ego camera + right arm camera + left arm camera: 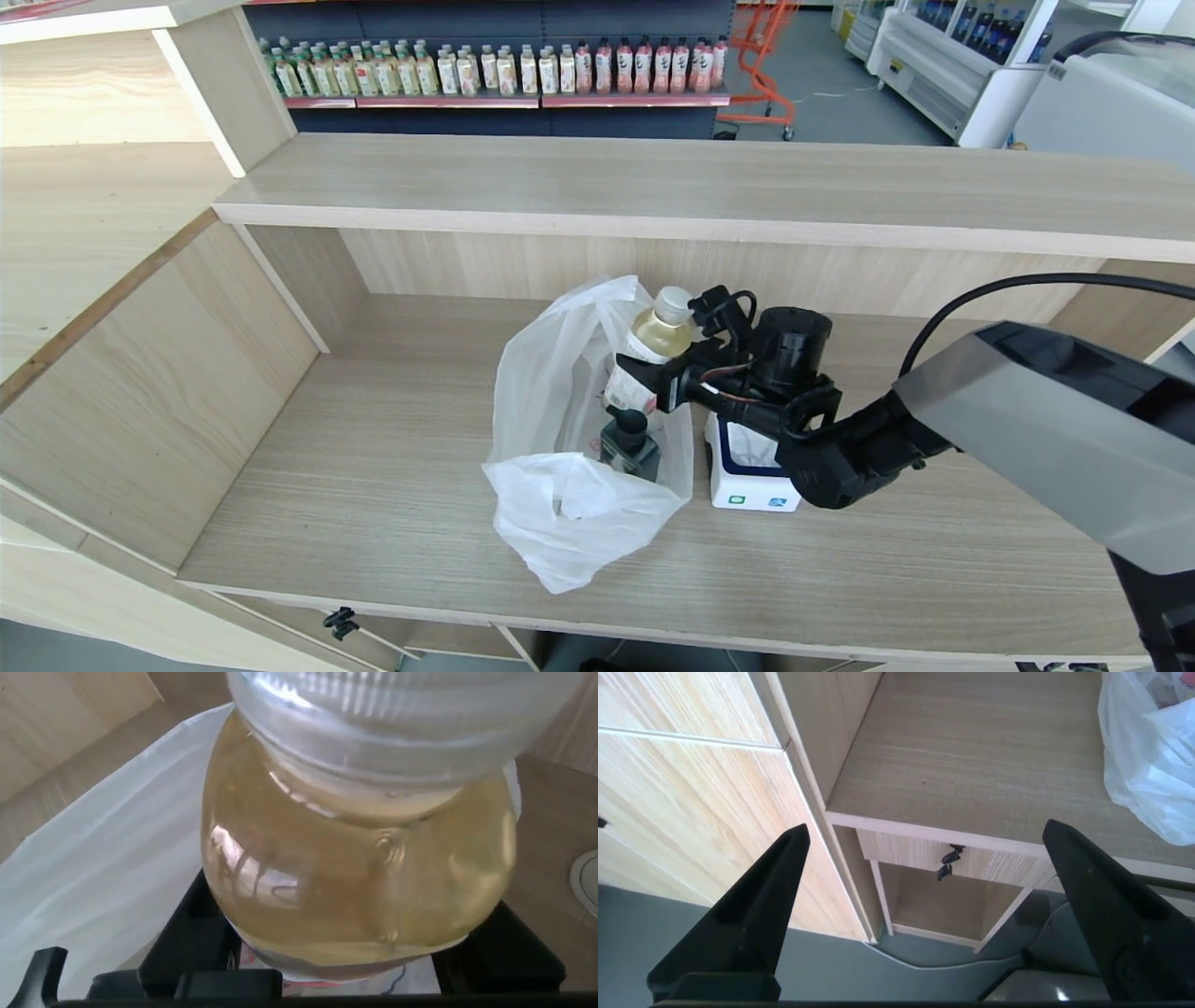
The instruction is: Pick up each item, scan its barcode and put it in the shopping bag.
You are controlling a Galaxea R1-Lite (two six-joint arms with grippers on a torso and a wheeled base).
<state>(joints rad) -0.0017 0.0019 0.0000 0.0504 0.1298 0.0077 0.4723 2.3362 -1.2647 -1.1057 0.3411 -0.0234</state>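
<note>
Over the mouth of the thin white plastic shopping bag (560, 373), the right gripper (646, 385) is clamped around the label of a clear plastic bottle of amber drink with a white cap (661, 332), which it holds roughly upright. The white box-shaped barcode scanner (747, 481) stands just beside the bag on the pale wooden counter (373, 485).

The left gripper (926, 835) hangs off the counter's front edge, spread wide and holding nothing.

The bag is limp and nothing holds it open. The bottle's base could snag the film and drag the bag along. If dropped from this height, it may strike a dark object already inside (I cannot identify it) or tip out.
</note>
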